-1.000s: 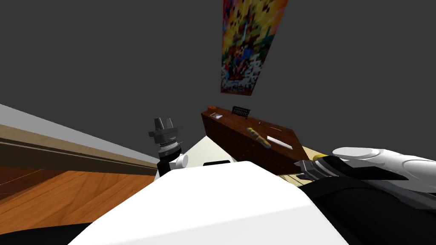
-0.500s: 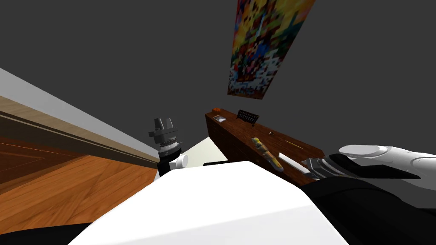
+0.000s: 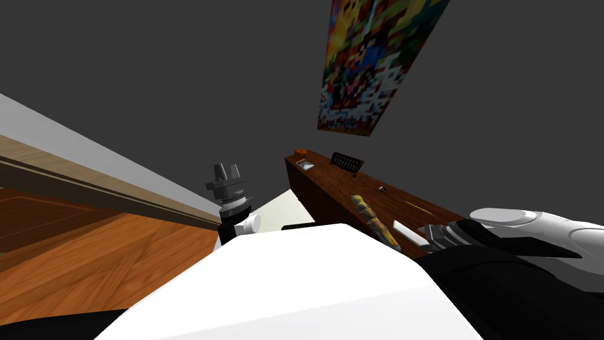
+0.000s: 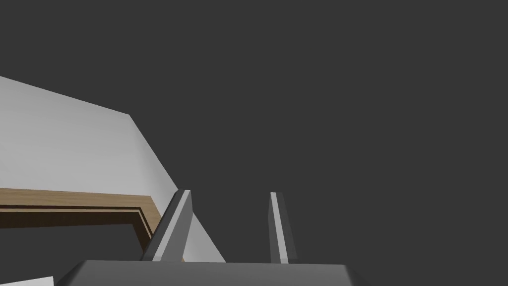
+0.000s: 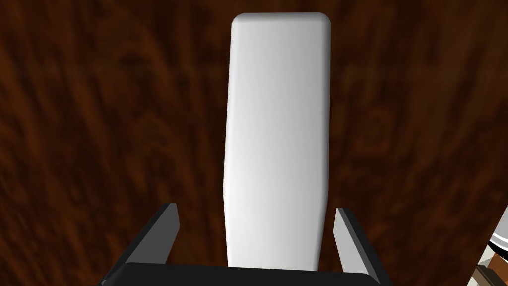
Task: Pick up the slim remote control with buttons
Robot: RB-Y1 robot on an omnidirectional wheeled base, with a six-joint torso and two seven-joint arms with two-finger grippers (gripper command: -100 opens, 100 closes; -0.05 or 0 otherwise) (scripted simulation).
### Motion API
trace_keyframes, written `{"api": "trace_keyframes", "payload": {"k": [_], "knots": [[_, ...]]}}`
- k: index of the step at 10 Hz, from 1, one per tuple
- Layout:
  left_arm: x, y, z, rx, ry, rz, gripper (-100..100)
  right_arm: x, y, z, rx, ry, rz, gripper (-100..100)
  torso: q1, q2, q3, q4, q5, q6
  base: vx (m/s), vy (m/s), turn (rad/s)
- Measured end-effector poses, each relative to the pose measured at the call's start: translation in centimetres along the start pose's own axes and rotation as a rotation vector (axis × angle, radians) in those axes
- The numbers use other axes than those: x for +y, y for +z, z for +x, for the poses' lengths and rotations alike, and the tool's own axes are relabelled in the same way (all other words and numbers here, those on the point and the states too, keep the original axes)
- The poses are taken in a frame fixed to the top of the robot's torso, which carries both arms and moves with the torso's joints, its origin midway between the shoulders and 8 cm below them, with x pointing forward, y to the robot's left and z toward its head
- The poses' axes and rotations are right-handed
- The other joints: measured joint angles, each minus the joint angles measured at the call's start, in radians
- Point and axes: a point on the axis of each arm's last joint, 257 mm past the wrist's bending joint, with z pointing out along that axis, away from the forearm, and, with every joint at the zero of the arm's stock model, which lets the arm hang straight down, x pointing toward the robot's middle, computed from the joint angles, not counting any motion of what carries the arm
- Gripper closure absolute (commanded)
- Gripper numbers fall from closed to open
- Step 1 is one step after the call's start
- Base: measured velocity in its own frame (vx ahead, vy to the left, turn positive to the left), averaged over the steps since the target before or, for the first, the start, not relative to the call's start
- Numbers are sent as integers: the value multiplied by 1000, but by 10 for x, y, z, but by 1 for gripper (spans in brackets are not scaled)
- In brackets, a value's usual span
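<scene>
The remote (image 5: 276, 139) is a slim, plain white slab with rounded corners, lying flat on a dark brown wooden cabinet top (image 5: 99, 124); no buttons show on it. My right gripper (image 5: 256, 208) hangs just over its near end, open, one finger on each side and not touching it. In the head view the remote (image 3: 407, 232) pokes out from under my right gripper (image 3: 433, 234) at the cabinet's near end. My left gripper (image 3: 227, 171) is held up to the left of my chest, and its fingers (image 4: 178, 218) stand apart with nothing between them.
Along the cabinet top (image 3: 330, 183) lie a long multicoloured object (image 3: 371, 218) beside the remote, a thin yellow stick (image 3: 419, 208), a dark rack (image 3: 347, 160), a small tray (image 3: 305, 166) and an orange item (image 3: 301, 151). A colourful picture (image 3: 377, 59) hangs above. Wooden floor (image 3: 118, 254) spreads left.
My view has swung, so the cabinet sits nearer and further right. My right arm is over the cabinet's near end and covers the remote's near part. Both grippers kept their opening.
</scene>
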Motion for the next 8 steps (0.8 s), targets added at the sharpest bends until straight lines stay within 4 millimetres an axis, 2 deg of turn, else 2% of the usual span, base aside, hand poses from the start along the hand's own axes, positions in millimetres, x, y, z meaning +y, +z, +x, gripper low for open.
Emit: {"api": "trace_keyframes", "payload": {"k": [1,2,6,7,8], "knots": [[0,0,0,0,0,0,0,3,7,2,-1,2,1,-100,0,0,0,0,0,0,0,0,0],[0,0,0,0,0,0,0,3,7,2,-1,3,3,100,1,0,0,0,0,0,0,0,0],[0,0,0,0,0,0,0,4,8,2,-1,4,1,100,0,0,0,0,0,0,0,0,0],[0,0,0,0,0,0,0,4,8,2,-1,4,1,0,0,0,0,0,0,0,0,0,0],[0,0,0,0,0,0,0,4,8,2,-2,4,1,100,0,0,0,0,1,0,-5,7,-85]]}}
